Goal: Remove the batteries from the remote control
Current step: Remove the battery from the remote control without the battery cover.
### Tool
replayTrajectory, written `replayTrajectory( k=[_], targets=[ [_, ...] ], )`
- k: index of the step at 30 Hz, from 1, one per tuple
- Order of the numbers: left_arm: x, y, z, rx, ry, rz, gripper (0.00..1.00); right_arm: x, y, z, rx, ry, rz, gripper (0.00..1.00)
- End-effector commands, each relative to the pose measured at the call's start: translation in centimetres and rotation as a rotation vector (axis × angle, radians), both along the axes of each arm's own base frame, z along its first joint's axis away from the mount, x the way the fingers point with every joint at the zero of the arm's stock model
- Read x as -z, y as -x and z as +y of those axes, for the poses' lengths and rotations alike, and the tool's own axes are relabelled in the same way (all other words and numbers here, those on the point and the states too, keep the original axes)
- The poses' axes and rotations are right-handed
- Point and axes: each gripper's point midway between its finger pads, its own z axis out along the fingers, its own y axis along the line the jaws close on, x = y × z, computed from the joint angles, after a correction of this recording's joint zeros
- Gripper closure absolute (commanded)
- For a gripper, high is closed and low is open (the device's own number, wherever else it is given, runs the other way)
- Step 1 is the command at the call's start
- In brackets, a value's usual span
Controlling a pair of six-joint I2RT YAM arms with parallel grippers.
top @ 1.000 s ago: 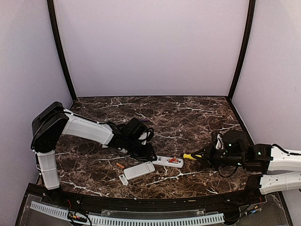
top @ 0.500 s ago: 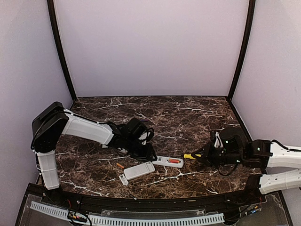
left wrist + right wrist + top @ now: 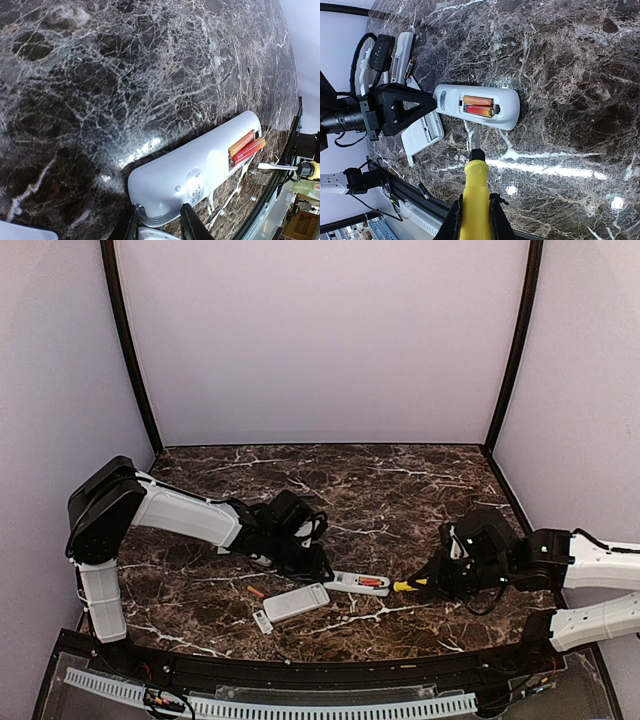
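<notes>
- Cover (image 3: 262, 621), small and white, lies nearest on the dark marble table (image 3: 400, 490), just beside a second remote (image 3: 296, 602).
- One loose orange battery (image 3: 256, 592) lies just left of that second remote, apart from it.
- Next, the remote (image 3: 477, 106) lies back up with its compartment open; two batteries (image 3: 479, 106) sit inside, side by side, one orange, one red.
- Left gripper (image 3: 160, 225) has its fingers closed narrowly on the remote's left end.
- Right gripper (image 3: 475, 220) pinches a yellow-handled screwdriver (image 3: 476, 185); the tip is just beside the remote's edge, by the compartment.
</notes>
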Motion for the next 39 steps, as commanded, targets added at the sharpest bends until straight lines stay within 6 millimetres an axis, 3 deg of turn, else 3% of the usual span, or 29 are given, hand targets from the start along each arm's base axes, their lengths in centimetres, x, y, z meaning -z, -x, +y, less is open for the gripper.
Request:
replayTrajectory(
  k=[1,10,24,39],
  targets=[
    [-0.9,0.4,-0.8,0.031,0.021,-0.002,0.72,-0.2,0.3,0.3,-0.022,0.004,-0.001,1.00],
    [-0.9,0.4,-0.8,0.031,0.023,-0.001,0.72,0.2,-0.2,-0.1,0.008,0.035,-0.009,1.00],
    [-0.8,0.5,-0.7,0.035,0.021,0.000,0.72,-0.8,-1.2,-0.3,0.059,0.005,-0.057,1.00],
    [-0.9,0.5,-0.8,0.037,0.022,0.000,0.72,0.6,-1.7,0.0,0.065,0.048,-0.050,1.00]
  ],
)
